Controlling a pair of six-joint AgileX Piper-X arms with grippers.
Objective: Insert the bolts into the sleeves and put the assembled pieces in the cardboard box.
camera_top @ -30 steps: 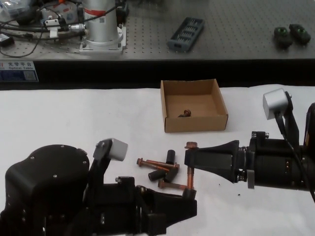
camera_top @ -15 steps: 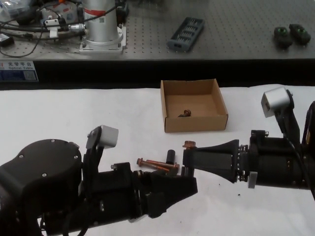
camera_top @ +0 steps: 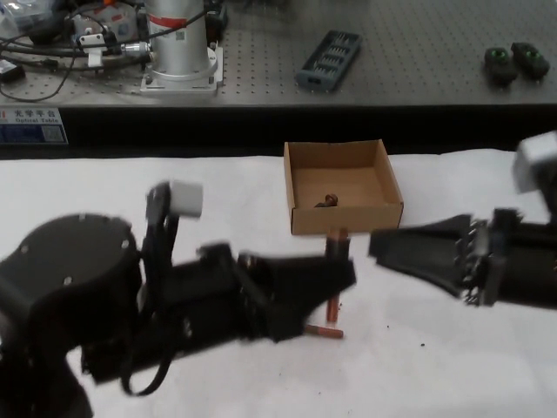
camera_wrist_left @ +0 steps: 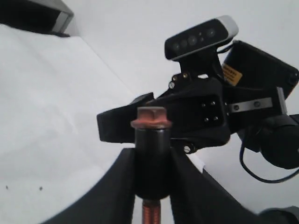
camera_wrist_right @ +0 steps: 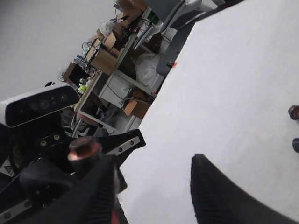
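Left gripper (camera_wrist_left: 152,151) grasps a black cylindrical sleeve (camera_wrist_left: 150,163) with a copper bolt (camera_wrist_left: 148,117) seated through it, above the white surface (camera_top: 435,366); right gripper (camera_wrist_right: 154,186) hangs released nearby. Insertion looks complete, so the next move is likely a short carry to the brown cardboard box (camera_top: 344,222).

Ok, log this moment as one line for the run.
left gripper: shut on sleeve, bolt through it | right gripper: open, clear of bolt | cardboard box: one piece inside | loose bolt: lying flat

White bench cover (camera_top: 104,187); perforated metal table (camera_top: 418,52) behind.
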